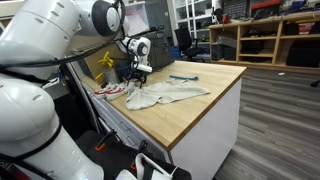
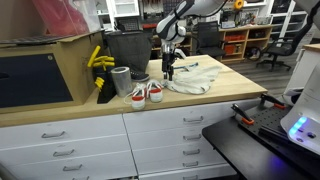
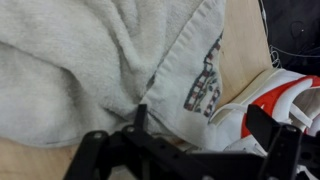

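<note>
A crumpled white towel (image 1: 172, 95) with a printed patch lies on the wooden countertop (image 1: 215, 85); it also shows in the other exterior view (image 2: 193, 81) and fills the wrist view (image 3: 90, 55). A pair of white and red shoes (image 1: 112, 91) sits beside it, seen too in an exterior view (image 2: 147, 93) and at the right of the wrist view (image 3: 285, 95). My gripper (image 3: 200, 130) is open and empty. It hangs just above the towel's edge next to the shoes, in both exterior views (image 1: 140, 72) (image 2: 168, 70).
A dark bin (image 2: 127, 48), a grey metal pot (image 2: 121, 82) and a yellow object (image 2: 98, 58) stand behind the shoes. A small blue tool (image 1: 183, 78) lies on the counter beyond the towel. Drawers (image 2: 180, 130) front the counter. Shelving (image 1: 270, 35) stands across the room.
</note>
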Robot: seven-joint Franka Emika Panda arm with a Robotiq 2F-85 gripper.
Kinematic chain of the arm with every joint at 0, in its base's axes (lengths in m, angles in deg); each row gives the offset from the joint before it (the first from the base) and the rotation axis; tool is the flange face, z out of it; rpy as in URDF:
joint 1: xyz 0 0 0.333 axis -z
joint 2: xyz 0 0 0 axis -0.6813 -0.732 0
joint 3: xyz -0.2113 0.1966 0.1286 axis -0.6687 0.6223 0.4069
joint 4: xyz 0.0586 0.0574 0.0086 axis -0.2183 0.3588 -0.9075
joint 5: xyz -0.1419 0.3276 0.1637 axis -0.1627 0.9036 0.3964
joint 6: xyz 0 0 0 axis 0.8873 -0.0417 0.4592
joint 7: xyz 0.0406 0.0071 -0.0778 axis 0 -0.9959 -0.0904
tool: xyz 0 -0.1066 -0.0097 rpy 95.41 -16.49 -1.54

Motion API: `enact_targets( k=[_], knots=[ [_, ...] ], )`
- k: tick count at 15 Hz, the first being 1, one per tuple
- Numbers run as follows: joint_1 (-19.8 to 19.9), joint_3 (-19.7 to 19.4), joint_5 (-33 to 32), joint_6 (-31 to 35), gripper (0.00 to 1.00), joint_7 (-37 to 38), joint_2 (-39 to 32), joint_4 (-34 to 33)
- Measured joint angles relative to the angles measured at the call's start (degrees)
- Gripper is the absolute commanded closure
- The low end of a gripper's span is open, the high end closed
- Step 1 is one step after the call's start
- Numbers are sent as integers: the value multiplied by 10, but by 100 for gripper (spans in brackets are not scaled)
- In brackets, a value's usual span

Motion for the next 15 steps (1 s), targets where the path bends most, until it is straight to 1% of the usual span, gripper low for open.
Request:
enact_targets(
  k=[5,9,10,11,13,14,15],
  knots=[
    [-1,-2,-26,0,0,-15,-1,0],
    [-1,0,-26,0,0,-30,-1,3],
    [-2,2,-24,0,20,-31,-1,5],
    [-2,3,-22,-1,26,-31,-1,6],
    [-3,5,-19,-5,42,-31,-1,7],
    [-4,6,-18,-6,51,-31,-1,7],
    [-4,8,-17,-7,58,-31,-1,8]
  ],
)
